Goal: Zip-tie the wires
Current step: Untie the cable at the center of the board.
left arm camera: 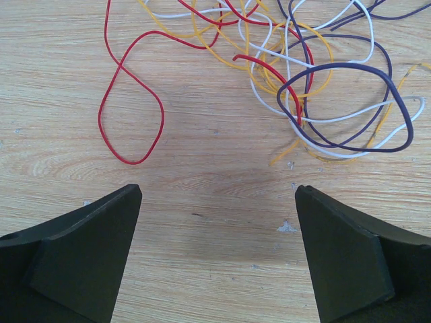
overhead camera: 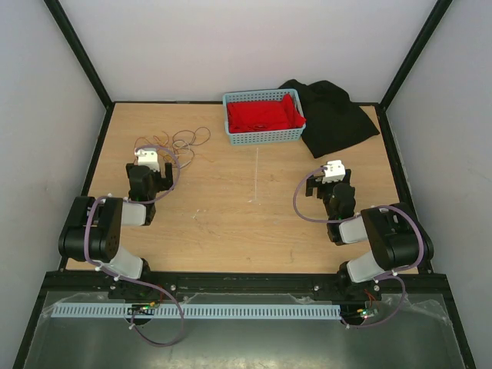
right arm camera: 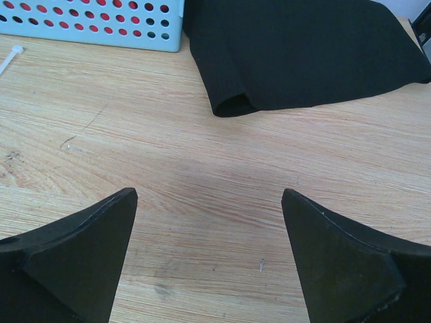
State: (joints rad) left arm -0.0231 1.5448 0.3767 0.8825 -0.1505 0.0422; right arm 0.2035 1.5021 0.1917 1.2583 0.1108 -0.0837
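Your left wrist view cuts the wires (left arm camera: 291, 86) off at its top edge. Your right wrist view shows you only one end of the zip tie (right arm camera: 9, 58).

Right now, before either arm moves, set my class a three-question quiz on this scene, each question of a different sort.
1. True or false: the left fingers are shut on the wires.
2. What lies in the blue basket? A) a red cloth B) the wires C) nothing
3. Fill in: the wires lie just ahead of the ___ arm.

Key: 1 false, the fingers stand open and clear of the wires; 2 A; 3 left.
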